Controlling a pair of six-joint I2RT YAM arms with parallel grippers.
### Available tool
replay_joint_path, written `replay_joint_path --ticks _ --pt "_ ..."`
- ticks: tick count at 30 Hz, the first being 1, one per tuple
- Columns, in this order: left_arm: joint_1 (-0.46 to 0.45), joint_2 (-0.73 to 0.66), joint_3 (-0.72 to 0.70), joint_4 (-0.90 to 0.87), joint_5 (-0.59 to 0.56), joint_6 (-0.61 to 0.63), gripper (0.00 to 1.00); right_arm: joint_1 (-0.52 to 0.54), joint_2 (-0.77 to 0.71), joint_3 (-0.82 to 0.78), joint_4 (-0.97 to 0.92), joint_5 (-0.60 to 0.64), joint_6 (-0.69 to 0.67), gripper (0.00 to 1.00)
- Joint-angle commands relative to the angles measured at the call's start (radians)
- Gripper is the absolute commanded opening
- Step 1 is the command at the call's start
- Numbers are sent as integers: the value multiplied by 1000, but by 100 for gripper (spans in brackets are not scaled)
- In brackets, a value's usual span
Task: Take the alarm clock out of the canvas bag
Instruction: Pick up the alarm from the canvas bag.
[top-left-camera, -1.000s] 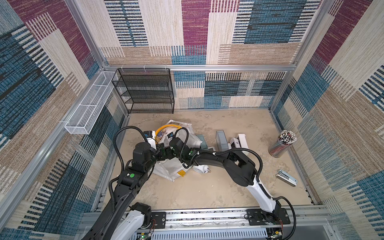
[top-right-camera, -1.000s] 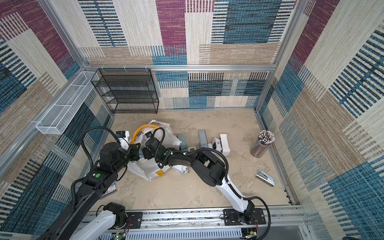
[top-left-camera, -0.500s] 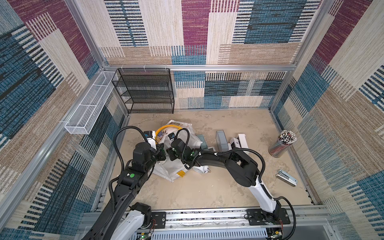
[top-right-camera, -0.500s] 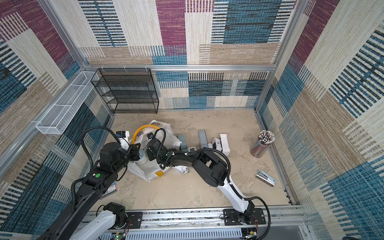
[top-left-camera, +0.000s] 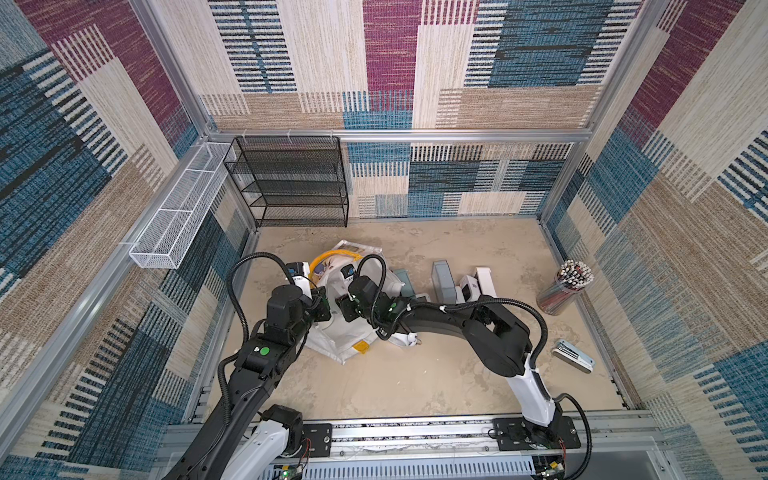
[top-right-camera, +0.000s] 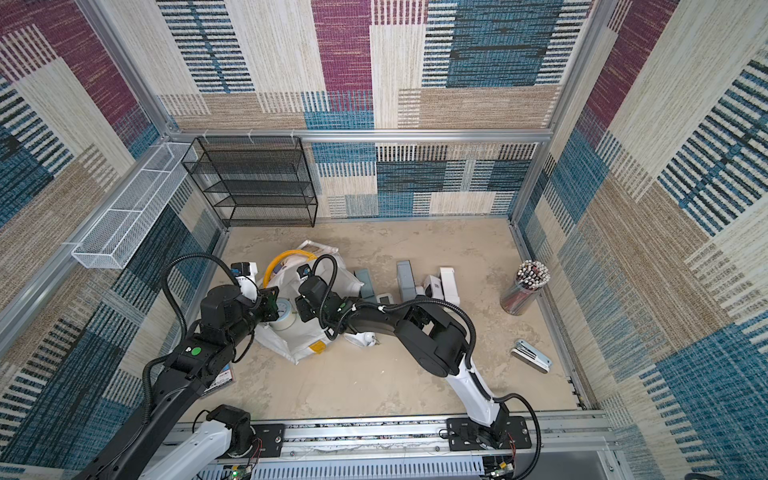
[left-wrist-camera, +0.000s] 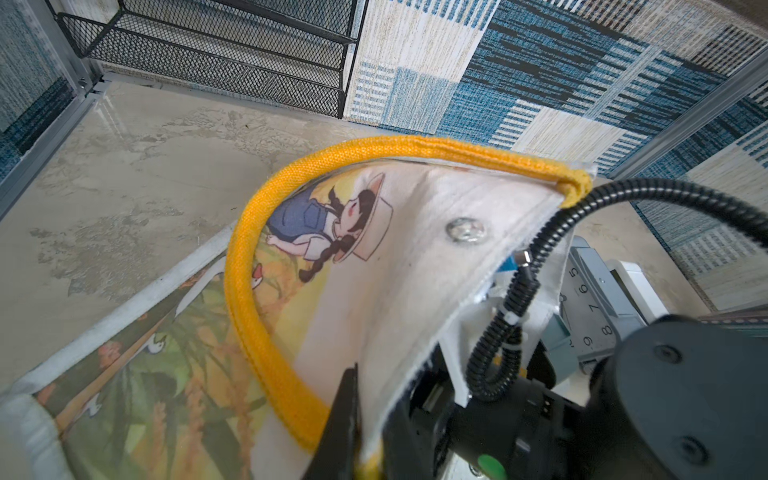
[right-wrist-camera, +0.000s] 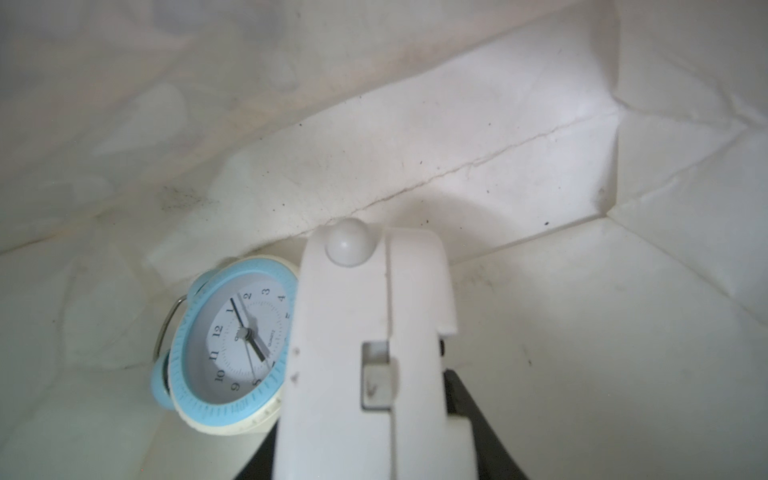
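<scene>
The canvas bag lies on its side at the table's left, white with a yellow handle. My left gripper is shut on the bag's rim fabric beside that handle, holding the mouth up. My right gripper is deep inside the bag, its black fingers closed on a white plastic object with a round knob. The alarm clock, round with a light blue rim and bells, lies on the bag's floor just beside that object, not held. It also shows through the mouth in a top view.
Grey and white boxy items stand in a row right of the bag, and a small white item lies under the right arm. A cup of pencils and a stapler-like thing sit far right. A black mesh shelf stands at the back.
The right wrist has drawn back slightly, up and to the right. The left arm holds the rim in the same place.
</scene>
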Motion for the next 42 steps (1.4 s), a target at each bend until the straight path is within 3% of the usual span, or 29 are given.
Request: replay_joint_path --ticks 1,12,42 --pt "0 -1 2 -21 -42 -27 0 0 -33 -16 65 -16 11 26" --pt "-1 11 22 -49 -110 -57 0 1 -125 -130 99 -40 18 24" --pt "-1 1 -5 -79 -145 -86 0 15 -346 -383 263 -115 -2 23"
